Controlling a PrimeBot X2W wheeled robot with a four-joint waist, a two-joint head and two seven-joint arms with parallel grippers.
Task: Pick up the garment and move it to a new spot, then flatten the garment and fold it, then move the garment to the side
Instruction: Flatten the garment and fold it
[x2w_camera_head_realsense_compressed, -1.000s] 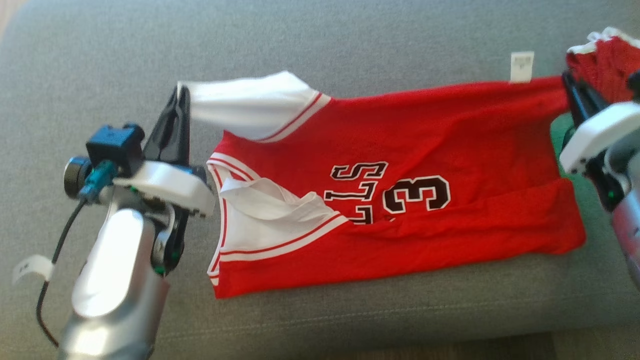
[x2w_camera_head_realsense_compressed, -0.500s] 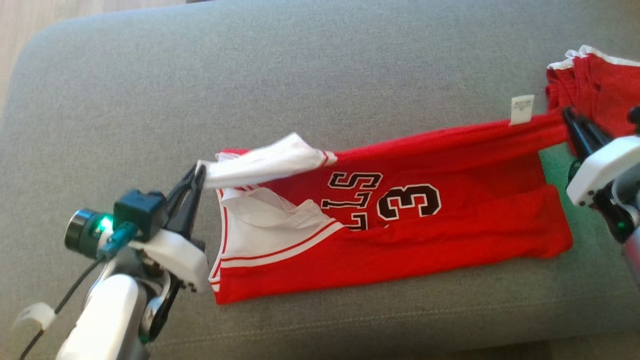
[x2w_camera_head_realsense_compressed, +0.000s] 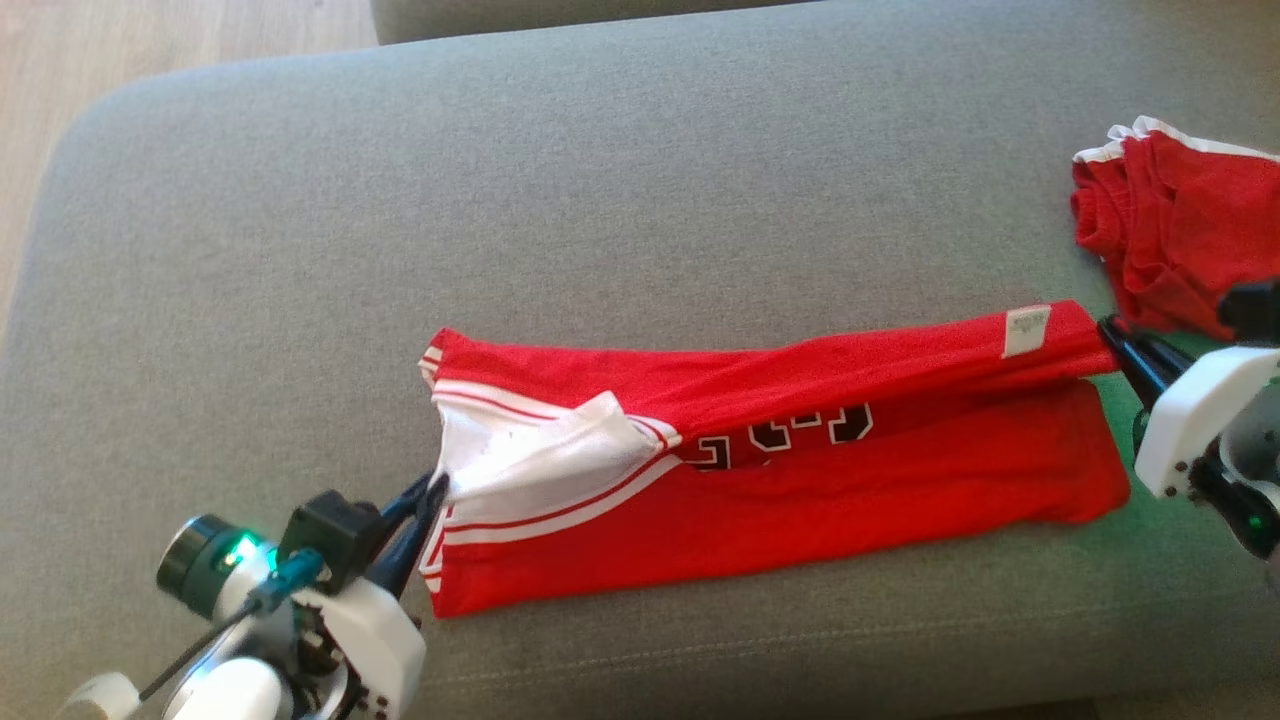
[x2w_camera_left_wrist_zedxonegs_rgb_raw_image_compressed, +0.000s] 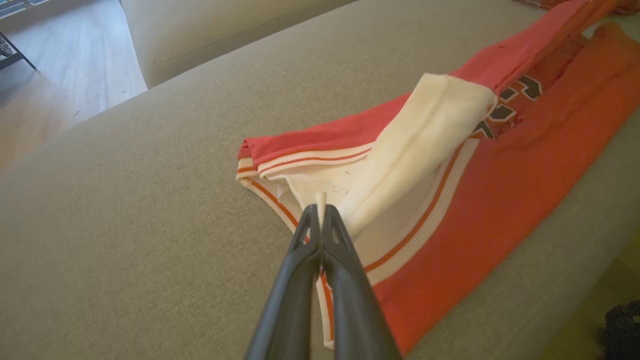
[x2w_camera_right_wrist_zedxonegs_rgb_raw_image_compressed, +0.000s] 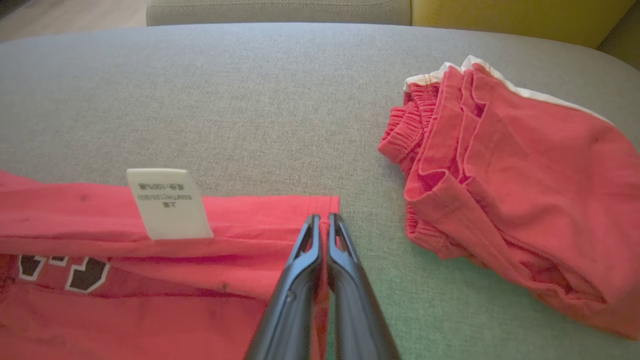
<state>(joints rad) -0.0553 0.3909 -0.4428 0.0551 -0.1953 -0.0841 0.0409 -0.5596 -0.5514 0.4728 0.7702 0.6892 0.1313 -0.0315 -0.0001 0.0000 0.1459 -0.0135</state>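
Jersey (x2w_camera_head_realsense_compressed: 850, 490) on sofa (x2w_camera_head_realsense_compressed: 600, 200) — L tool (x2w_camera_head_realsense_compressed: 432, 487) pinches sleeve (x2w_camera_head_realsense_compressed: 540, 455), R tool (x2w_camera_head_realsense_compressed: 1105, 328) pinches hem (x2w_camera_head_realsense_compressed: 1065, 340)

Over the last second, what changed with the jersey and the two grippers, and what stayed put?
The left gripper and right gripper, each shut on the far edge of the jersey, drew that edge toward the robot, folding it over the black lettering, now mostly covered. The head camera also shifted. Both grips held; the near hem and the red shorts stayed on the sofa.
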